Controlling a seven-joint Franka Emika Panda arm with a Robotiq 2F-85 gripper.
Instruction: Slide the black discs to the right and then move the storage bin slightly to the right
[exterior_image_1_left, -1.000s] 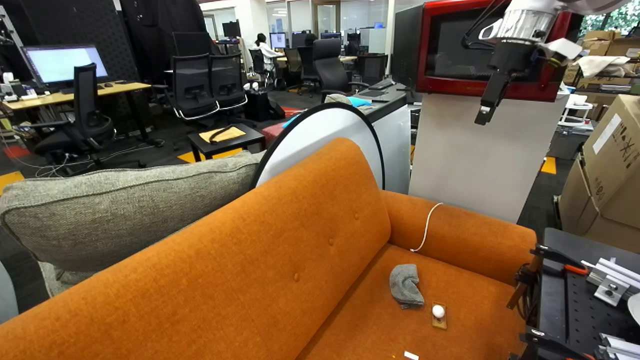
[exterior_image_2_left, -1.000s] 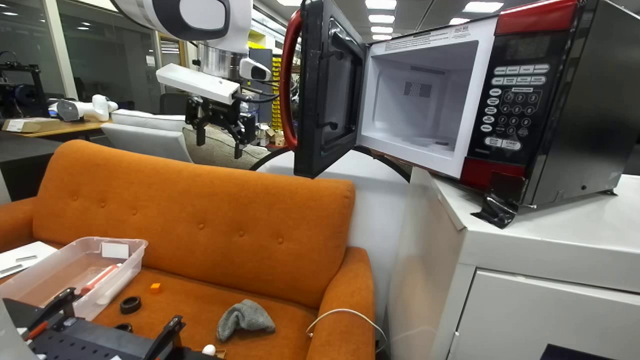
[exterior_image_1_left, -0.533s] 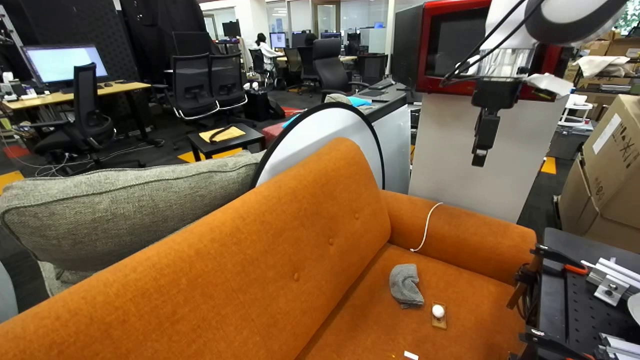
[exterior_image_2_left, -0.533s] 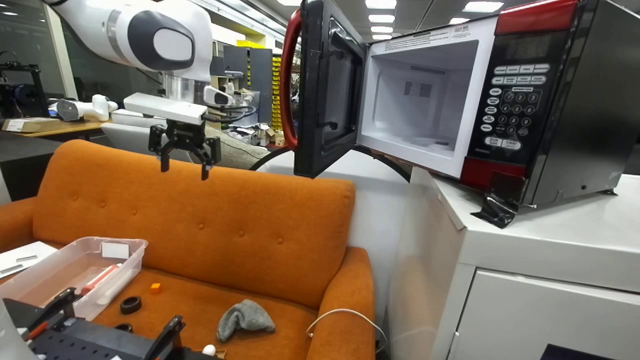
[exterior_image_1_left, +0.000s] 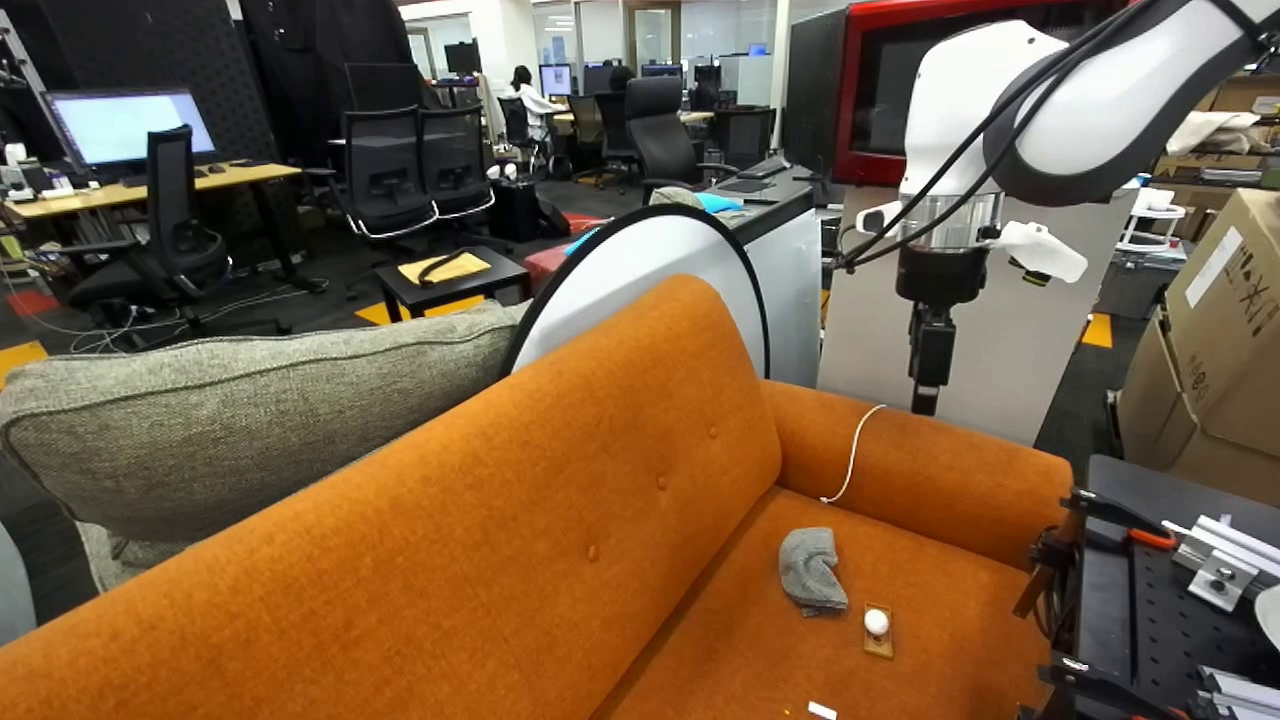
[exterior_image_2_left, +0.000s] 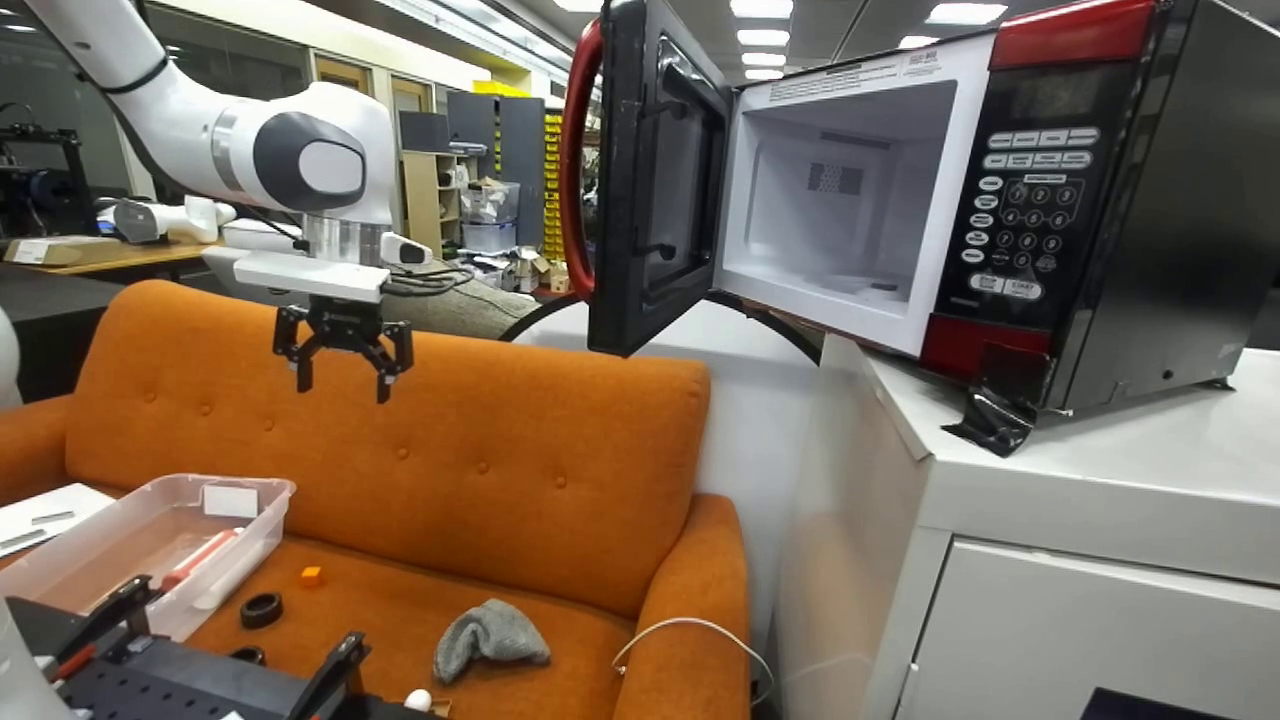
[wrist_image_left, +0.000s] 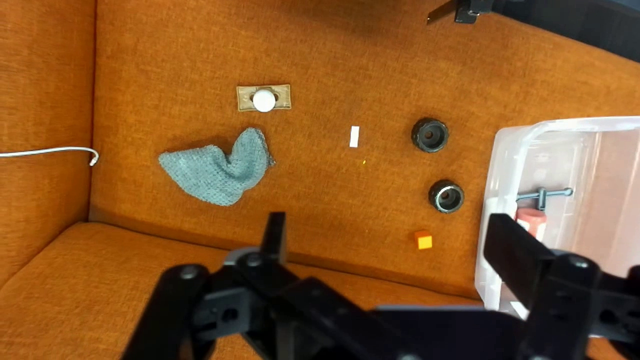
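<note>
Two black discs, hollow and ring-like, lie on the orange sofa seat: an upper disc (wrist_image_left: 430, 135) and a lower disc (wrist_image_left: 446, 196) in the wrist view. An exterior view shows one disc (exterior_image_2_left: 261, 610) whole, while the other disc (exterior_image_2_left: 247, 655) is partly covered by the dark table. Just beside them is the storage bin (wrist_image_left: 507, 165), a translucent plastic box with a pinkish tube inside. My gripper (exterior_image_2_left: 344, 388) hangs high above the seat, in front of the backrest, fingers spread and nothing between them. In the wrist view the gripper (wrist_image_left: 386, 216) has one finger overlapping the bin's edge.
A grey cloth (wrist_image_left: 217, 170), a white ball on a small tan plate (wrist_image_left: 246, 98), a white strip (wrist_image_left: 354, 136) and an orange cube (wrist_image_left: 423, 240) lie on the seat. A dark perforated table (exterior_image_2_left: 180, 680) stands in front. A microwave door (exterior_image_2_left: 655, 190) hangs open.
The arm has come down toward the sofa, moving downward and to the left in both exterior views. The discs, bin and other objects have stayed where they were.
</note>
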